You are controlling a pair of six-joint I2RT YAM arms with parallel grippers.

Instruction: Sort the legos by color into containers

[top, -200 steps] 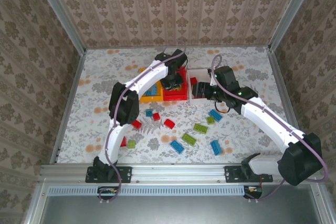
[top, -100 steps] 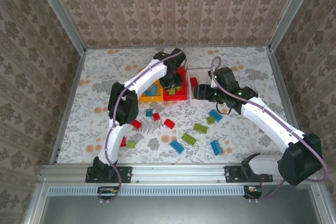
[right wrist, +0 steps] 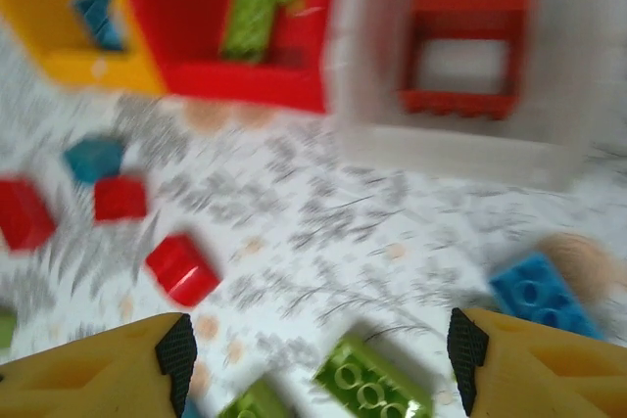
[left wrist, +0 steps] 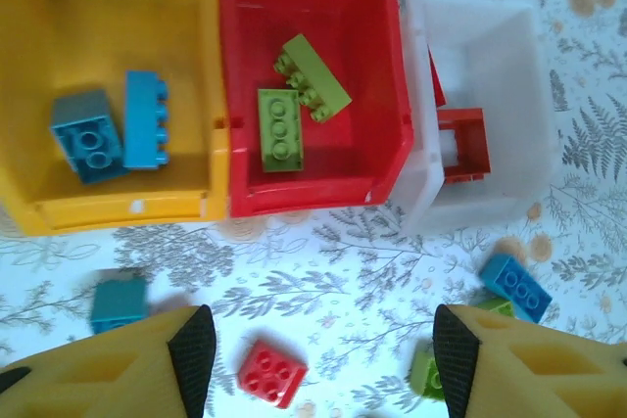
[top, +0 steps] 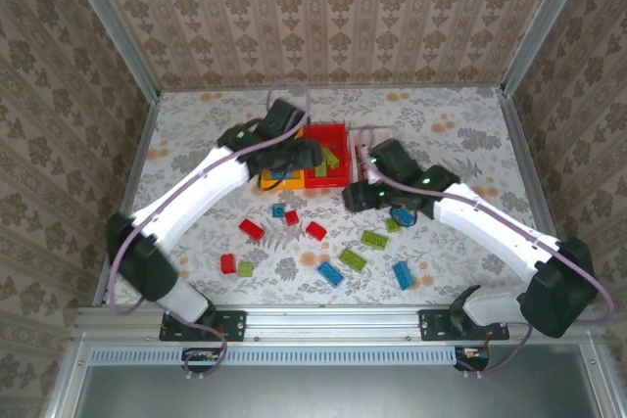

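The left claw (left wrist: pixel 323 364) has just sprung apart. A second ago it hung pressed together low over the red rectangular plastic bin (left wrist: pixel 313 193); now its fingers stand spread at the bottom of its wrist view with nothing between them. Two lime green studded bricks (left wrist: pixel 279 129) lie in that bin at the upper middle of the frame, so I'd judge one of them was just let go there. The whole left arm has swung out to the left of the overhead picture and its claw has risen above the bins.

The sorting scheme reads plainly. Two blue bricks (left wrist: pixel 145 119) sit in the yellow-orange plastic bin (left wrist: pixel 118 208) at upper left, and red bricks (left wrist: pixel 468 144) in the white translucent bin (left wrist: pixel 470 217) at right.

The right claw (right wrist: pixel 323 369) has left the white bin and come down toward the lower middle of the overhead picture, over the loose pieces. Its fingers are spread and empty. Its view is smeared, but a red brick (right wrist: pixel 370 391) on the desk is probably its next pick.

A good scatter of red, blue and lime pieces is still out on the floral-patterned desk (top: pixel 196 144), among them a small red brick (left wrist: pixel 272 372) between the left fingers, so much sorting is left
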